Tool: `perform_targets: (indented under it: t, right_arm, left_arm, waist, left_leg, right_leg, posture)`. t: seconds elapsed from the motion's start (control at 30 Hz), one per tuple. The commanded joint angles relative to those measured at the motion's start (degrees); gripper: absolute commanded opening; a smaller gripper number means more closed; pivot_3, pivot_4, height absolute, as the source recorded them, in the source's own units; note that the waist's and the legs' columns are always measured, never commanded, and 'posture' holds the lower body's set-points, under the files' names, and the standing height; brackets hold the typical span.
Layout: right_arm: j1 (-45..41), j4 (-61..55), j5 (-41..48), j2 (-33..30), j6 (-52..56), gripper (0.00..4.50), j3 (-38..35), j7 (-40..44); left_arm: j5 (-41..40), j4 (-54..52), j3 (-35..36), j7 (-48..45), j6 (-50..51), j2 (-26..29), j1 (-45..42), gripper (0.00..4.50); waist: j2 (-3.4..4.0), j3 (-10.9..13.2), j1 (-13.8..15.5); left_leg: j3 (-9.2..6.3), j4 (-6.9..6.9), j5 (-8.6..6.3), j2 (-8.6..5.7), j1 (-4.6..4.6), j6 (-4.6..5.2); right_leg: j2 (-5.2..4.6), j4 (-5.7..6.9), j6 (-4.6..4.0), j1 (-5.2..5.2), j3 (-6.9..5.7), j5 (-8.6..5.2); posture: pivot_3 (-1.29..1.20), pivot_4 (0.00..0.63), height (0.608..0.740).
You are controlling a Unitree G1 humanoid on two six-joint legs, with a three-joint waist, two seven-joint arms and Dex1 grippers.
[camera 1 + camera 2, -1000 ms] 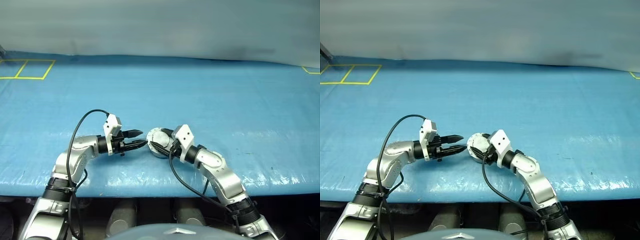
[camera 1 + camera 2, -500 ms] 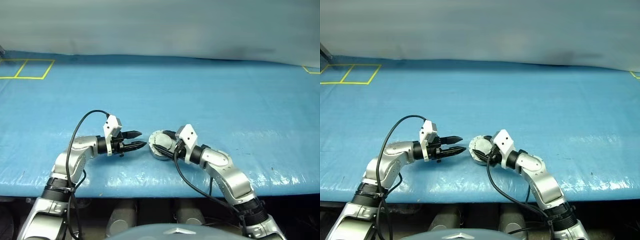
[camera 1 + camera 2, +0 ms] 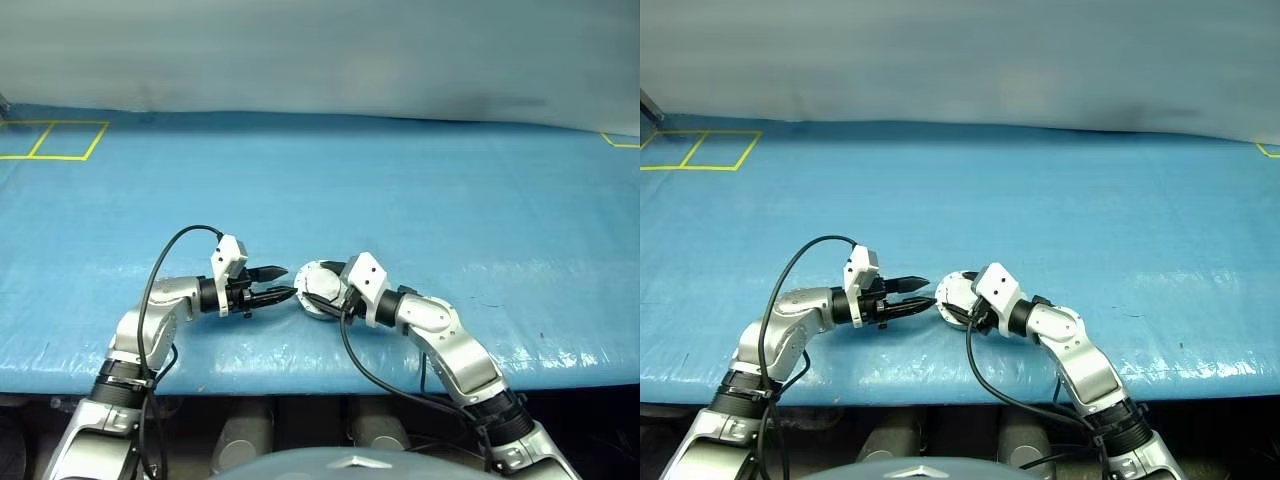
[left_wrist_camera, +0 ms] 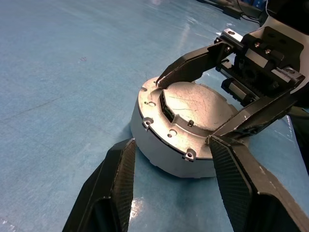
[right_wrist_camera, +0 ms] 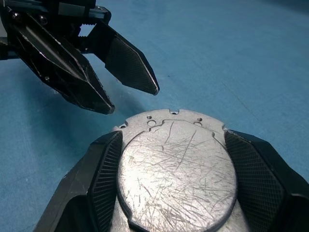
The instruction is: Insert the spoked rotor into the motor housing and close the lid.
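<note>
Right gripper clasped the lid by its raised centre, seated on top of the motor housing, near the blue table's front edge.

Left gripper hung parted and empty just beside the housing, fingertips short of its wall. Bare blue surface stretched wide behind and to both sides; yellow tape squares marked the far left corner.

spoked rotor hidden beneath lid
</note>
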Motion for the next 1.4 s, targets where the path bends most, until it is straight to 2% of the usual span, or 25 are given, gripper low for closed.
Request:
perform_targets:
  t: [0.03, 0.13, 0.57, 0.83, 1.07, 1.27, 1.4]
  right_arm:
    - [0.8, 2.7, 1.4, 0.1, 5.2, 3.05, -1.2, 0.1]
    - [0.7, 2.0, 3.9, 0.0, 7.0, 3.05, -2.0, 1.8]
    - [0.2, 5.6, -4.8, -3.8, 3.0, 3.05, 2.3, -0.5]
    - [1.2, 2.1, 5.6, -1.0, 9.8, 3.05, -2.9, 1.8]
    - [0.3, 3.0, -1.5, -4.5, 7.0, 3.05, 0.8, 0.4]
    - [0.5, 2.4, -0.2, -4.8, 7.1, 3.05, 0.5, 1.1]
    - [0.9, 0.1, 5.1, -2.7, 8.6, 3.05, -2.2, 1.9]
  left_arm:
    - [-0.4, -2.3, -0.1, -0.3, -0.6, -0.1, 0.1, 2.60]
    - [-0.5, -2.4, -0.3, -0.2, -0.6, 0.0, 0.2, 2.60]
    - [-0.6, -2.7, -0.1, -0.2, -0.4, 0.1, 0.4, 2.60]
    - [-0.4, -2.6, -0.2, -0.1, -0.6, 0.0, 0.5, 2.60]
    - [-0.4, -2.5, -0.3, 0.1, -0.6, -0.3, 0.5, 2.60]
    - [-0.4, -2.7, -0.4, 0.2, -0.6, -0.3, 0.8, 2.60]
    - [-0.5, -2.8, -0.5, 0.3, -0.5, -0.3, 1.0, 2.60]
  waist:
    - [0.00, 0.0, 0.0]
    - [0.00, 0.0, 0.2]
    - [-0.02, -0.1, 0.3]
    - [-0.03, -0.1, 0.5]
    - [-0.01, -0.2, 0.5]
    - [-0.02, -0.2, 0.5]
    - [-0.02, -0.2, 0.6]
  left_leg:
    - [0.00, 0.00, 0.00, 0.00, 0.07, 0.00]
    - [-0.03, -0.01, -0.01, 0.01, 0.23, -0.01]
    - [-0.03, -0.08, -0.02, -0.01, 0.31, -0.01]
    - [-0.11, -0.10, -0.03, -0.01, 0.32, -0.03]
    - [-0.10, -0.43, -0.03, -0.07, 0.25, 0.00]
    - [-0.10, -0.43, -0.04, -0.07, 0.26, 0.01]
    - [-0.12, -0.44, -0.05, -0.07, 0.24, 0.02]
  right_leg:
    - [0.00, -0.01, -0.02, 0.08, 0.00, -0.01]
    - [-0.02, -0.04, -0.04, 0.25, 0.00, -0.03]
    - [-0.05, -0.16, -0.04, 0.33, -0.02, -0.04]
    - [-0.15, -0.17, -0.04, 0.36, -0.03, -0.05]
    - [-0.16, -0.72, 0.03, 0.37, -0.15, -0.01]
    - [-0.16, -0.81, 0.06, 0.45, -0.16, 0.01]
    - [-0.17, -0.83, 0.06, 0.45, -0.17, 0.01]
  posture:
    - [0.00, 0.150, 0.740]
    - [0.00, 0.150, 0.740]
    - [0.00, 0.150, 0.740]
    - [0.00, 0.150, 0.740]
    - [0.00, 0.150, 0.740]
    - [0.00, 0.150, 0.740]
    - [0.00, 0.150, 0.740]
